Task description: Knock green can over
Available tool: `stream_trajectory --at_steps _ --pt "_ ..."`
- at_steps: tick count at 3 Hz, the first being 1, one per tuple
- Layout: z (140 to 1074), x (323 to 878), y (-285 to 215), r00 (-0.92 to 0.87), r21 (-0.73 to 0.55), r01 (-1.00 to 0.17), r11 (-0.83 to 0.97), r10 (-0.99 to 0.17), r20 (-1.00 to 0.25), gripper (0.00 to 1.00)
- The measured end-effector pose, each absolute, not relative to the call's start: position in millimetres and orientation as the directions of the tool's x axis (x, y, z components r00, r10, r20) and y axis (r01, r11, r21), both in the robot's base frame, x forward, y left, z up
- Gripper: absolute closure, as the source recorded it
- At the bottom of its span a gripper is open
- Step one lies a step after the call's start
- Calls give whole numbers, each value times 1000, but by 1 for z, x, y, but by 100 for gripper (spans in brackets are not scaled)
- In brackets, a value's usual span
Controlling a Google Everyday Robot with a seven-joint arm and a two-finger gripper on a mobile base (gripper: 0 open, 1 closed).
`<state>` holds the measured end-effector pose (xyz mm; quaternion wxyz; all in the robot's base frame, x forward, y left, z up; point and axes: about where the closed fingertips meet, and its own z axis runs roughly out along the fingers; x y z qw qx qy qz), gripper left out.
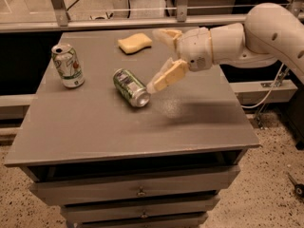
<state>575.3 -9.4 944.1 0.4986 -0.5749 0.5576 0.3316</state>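
The green can (pixel 130 87) lies on its side on the grey table (pixel 190 122), near the middle, its silver bottom facing front right. My gripper (pixel 163 58) hovers just right of the can, fingers spread open and empty. The lower finger (pixel 166 77) ends close to the can's bottom; I cannot tell whether it touches. The upper finger (pixel 166 35) points left, toward the sponge. The white arm reaches in from the right.
A white-silver can with a green bottom band (pixel 68 65) stands upright at the table's left. A yellow sponge (pixel 135 43) lies at the back centre. Drawers sit under the table's front edge. A metal rail runs behind the table.
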Motion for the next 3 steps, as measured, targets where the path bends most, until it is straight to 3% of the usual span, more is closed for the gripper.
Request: stream_trajectory --at_steps 2,3 --pt "942 576 -106 124 -239 -936 257 -393 -911 0" --pt "943 576 -114 123 -243 -933 267 -400 -908 0"
